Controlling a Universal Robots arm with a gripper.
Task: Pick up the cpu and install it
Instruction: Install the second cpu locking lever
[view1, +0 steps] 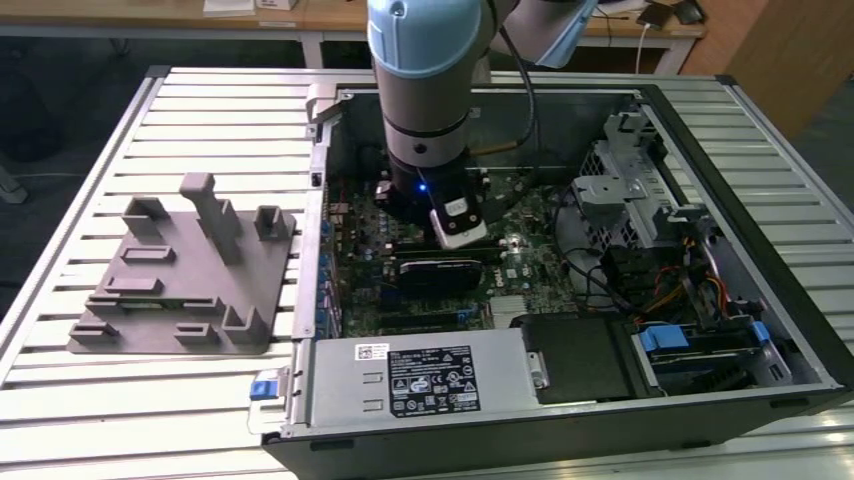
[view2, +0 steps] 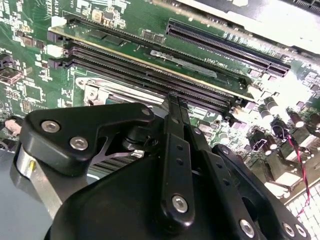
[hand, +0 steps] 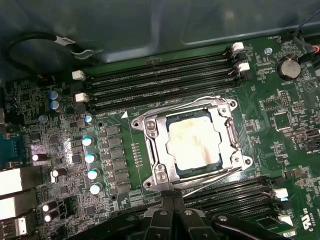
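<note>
Setting: open computer case lying on a slatted table.
Chip: cpu sitting inside the socket frame.
Gripper: closed, holding nothing, hovering beside the frame.
Risk: fingers may be catching the lever.

We saw the cpu lying flat inside the metal socket frame on the green motherboard, memory slots beside it, the gripper just beside the frame.

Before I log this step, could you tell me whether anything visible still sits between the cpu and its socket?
Nothing visible does: in the first wrist view the cpu already lies inside the socket frame, with the gripper just beside the frame's edge.
</note>
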